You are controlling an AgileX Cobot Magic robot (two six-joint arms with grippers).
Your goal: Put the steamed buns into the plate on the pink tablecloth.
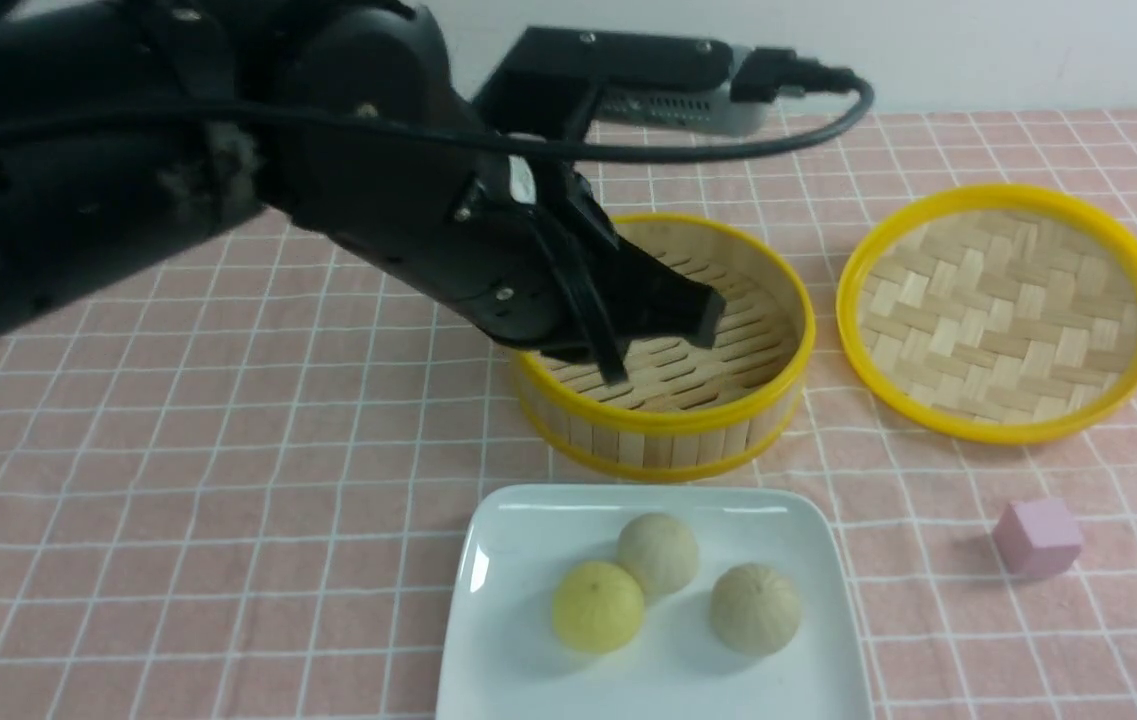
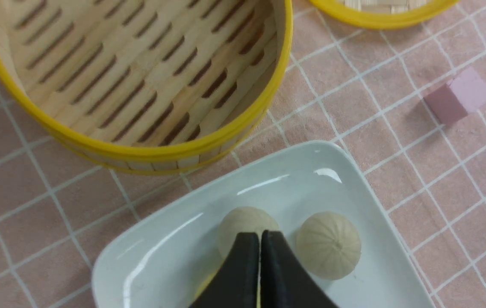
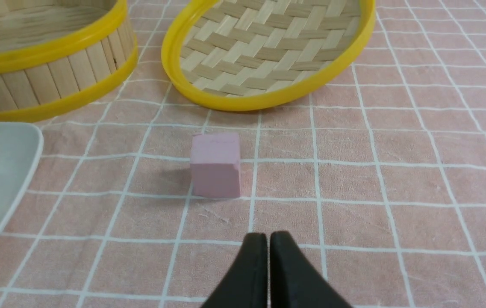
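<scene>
Three small pleated round steamed buns (image 1: pixel 673 585) resting on glossy white rounded-square plate (image 1: pixel 488 640) at lower centre, probably light, soft, roll-prone, best pinched across middles; left gripper (image 2: pixel 260 248) and right gripper (image 3: pixel 267 248) both closed, empty.

We note a glossy white plate (image 1: pixel 488 560), matt pleated steamed buns (image 1: pixel 754 608), slatted bamboo steamer (image 1: pixel 718 425), woven lid (image 1: pixel 1003 305), and soft cloth pink tablecloth (image 1: pixel 228 480).

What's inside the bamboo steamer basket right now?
The steamer basket shows only its bare slatted floor in the left wrist view. In the front view, the left hand covers part of it.
</scene>
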